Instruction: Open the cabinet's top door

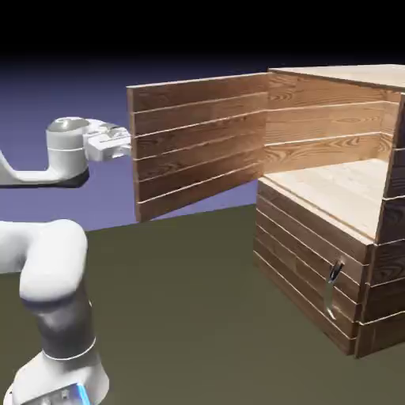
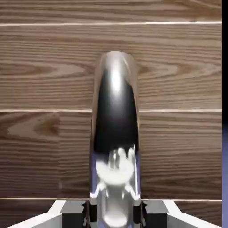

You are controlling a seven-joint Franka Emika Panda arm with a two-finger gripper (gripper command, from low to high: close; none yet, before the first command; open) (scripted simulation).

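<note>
The door (image 1: 198, 142) stands swung wide from the cabinet (image 1: 332, 261), its free edge out at about 9 o'clock from the cabinet body and its hinge side back against the carcass. Behind it the upper compartment lies exposed, a pale plank shelf showing inside. By that showing, the opening looks essentially done; what may remain is only to let go and back the arm away, or to swing the panel a little further if a fuller angle is wanted.

The gripper (image 1: 119, 145) sits at the door's free edge, at 9 o'clock of the panel in the exterior view. In the hand view the handle (image 2: 115, 133) runs straight up between the jaws, large and shiny against the brown boards, and the jaws are clamped tight on it, nearly closed.

The lower panel (image 1: 312, 265) with its small handle (image 1: 334, 277) looks shut and untouched, at 5 o'clock from the open door.
</note>
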